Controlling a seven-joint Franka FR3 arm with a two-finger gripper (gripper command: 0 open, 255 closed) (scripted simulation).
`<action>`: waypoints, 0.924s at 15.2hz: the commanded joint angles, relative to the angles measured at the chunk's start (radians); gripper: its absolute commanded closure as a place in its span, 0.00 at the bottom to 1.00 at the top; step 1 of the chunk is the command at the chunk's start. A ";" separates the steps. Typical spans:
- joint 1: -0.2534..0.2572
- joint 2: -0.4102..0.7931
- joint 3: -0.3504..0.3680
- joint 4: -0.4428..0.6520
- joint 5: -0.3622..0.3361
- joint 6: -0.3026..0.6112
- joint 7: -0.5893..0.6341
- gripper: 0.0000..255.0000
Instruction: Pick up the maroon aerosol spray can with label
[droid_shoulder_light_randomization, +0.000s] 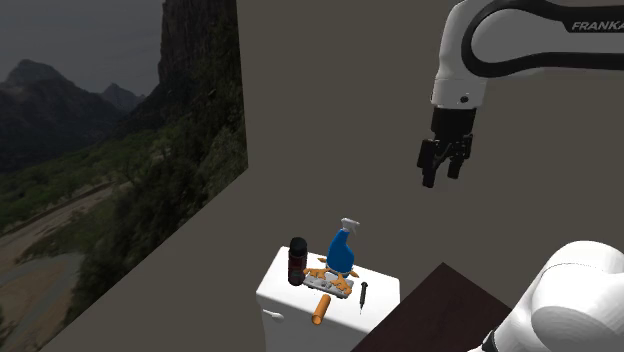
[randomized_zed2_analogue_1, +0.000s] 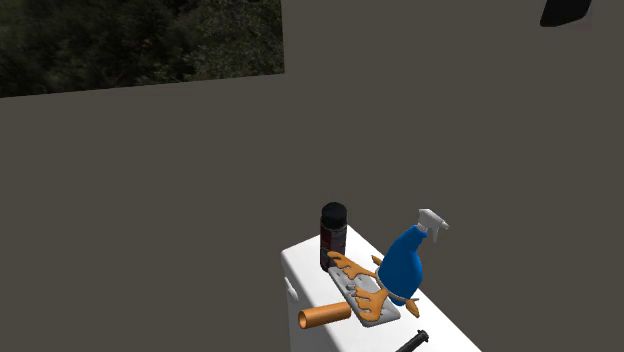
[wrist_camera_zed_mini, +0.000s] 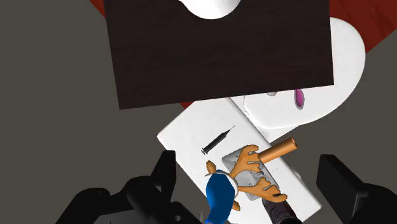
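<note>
The dark maroon spray can (droid_shoulder_light_randomization: 297, 261) with a black cap stands upright at the far corner of a white block (droid_shoulder_light_randomization: 290, 300), toward the shoulder view's left. The second exterior view has the can (randomized_zed2_analogue_1: 333, 233) at the block's back edge, beside an orange antler-shaped piece. My gripper (droid_shoulder_light_randomization: 443, 170) hangs high above the block and off toward the shoulder view's right, open and holding nothing. In the wrist view my gripper (wrist_camera_zed_mini: 249, 164) looks straight down, its fingers wide apart, and the can (wrist_camera_zed_mini: 285, 213) is cut off at the picture's edge.
On the block beside the can stand a blue trigger bottle (droid_shoulder_light_randomization: 342, 250) and a grey tray with the orange antler piece (droid_shoulder_light_randomization: 331, 280). An orange cylinder (droid_shoulder_light_randomization: 321, 308) and a thin black tool (droid_shoulder_light_randomization: 363, 296) lie nearer. The dark brown stand (droid_shoulder_light_randomization: 430, 310) adjoins the block.
</note>
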 joint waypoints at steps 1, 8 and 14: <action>0.000 0.000 0.000 0.000 0.000 0.000 0.000 0.00; 0.028 0.119 0.043 -0.115 0.024 0.280 0.029 0.00; 0.051 0.282 0.079 -0.154 0.038 0.522 0.054 0.00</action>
